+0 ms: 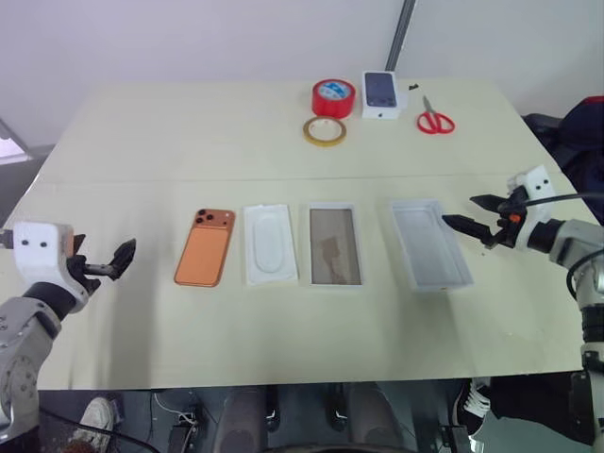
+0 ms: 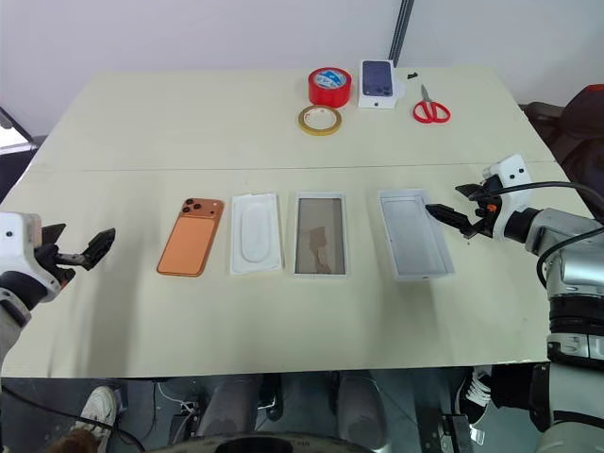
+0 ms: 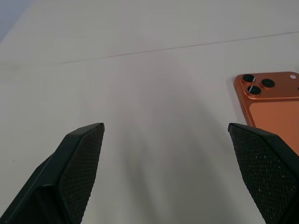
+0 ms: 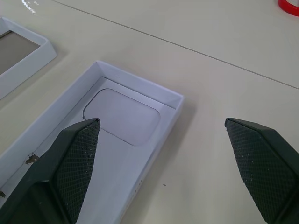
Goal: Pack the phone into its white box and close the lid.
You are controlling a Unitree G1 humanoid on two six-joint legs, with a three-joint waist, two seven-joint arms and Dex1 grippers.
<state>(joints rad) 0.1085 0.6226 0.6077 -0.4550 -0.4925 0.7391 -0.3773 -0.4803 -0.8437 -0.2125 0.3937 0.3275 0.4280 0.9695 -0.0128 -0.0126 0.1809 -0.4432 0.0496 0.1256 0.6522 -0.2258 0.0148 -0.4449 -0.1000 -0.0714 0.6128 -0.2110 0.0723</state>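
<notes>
The phone (image 1: 205,247) lies camera-side up at centre left of the table (image 1: 189,132), the white box (image 1: 335,245) at mid-frame, the lid (image 1: 430,243) inside-up to its right. Both the left gripper (image 1: 111,264) and the right gripper (image 1: 477,214) hang spread wide, holding nothing. The phone looks rigid, slick and thin; I'd pinch its long edges. The cartons look light and easily nudged.

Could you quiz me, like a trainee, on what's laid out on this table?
1. True or false: the phone already lies inside the white box.
2. Which lies nearest the right gripper? A. phone B. lid C. scissors
3. What lies between the phone and the white box?

Key: 1. False; it lies on the table. 2. B. 3. The flat white insert.
</notes>
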